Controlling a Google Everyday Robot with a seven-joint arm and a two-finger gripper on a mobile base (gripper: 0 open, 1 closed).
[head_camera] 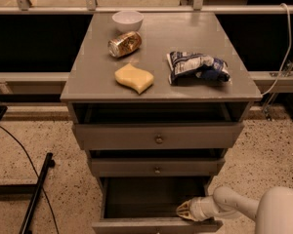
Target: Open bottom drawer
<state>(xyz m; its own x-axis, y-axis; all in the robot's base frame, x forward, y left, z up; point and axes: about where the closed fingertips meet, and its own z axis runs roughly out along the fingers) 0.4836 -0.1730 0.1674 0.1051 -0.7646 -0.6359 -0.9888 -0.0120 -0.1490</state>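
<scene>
Three grey drawers sit stacked in one cabinet point(156, 38), seen from the front and above in the single camera view. The bottom drawer point(141, 201) is the lowest, at the foot of the cabinet. It stands pulled out toward the camera with its dark inside showing. Its front panel runs left to right along the lower edge of the view, and its sliding axis points at the camera. The middle drawer point(185, 167) and the top drawer point(112, 136) each show one small round knob, two knobs in all.

One gripper point(185, 211) lies low at the right, its yellowish tip inside the open drawer, just behind the front panel near its right end. Whether it is clenched or released cannot be told. One white arm point(234, 204) leads to it from the lower right corner.

On the cabinet top are one white bowl point(127, 19), one can point(124, 44) lying on its side, one yellow sponge point(134, 78) and one crumpled blue-and-white bag point(198, 67).
</scene>
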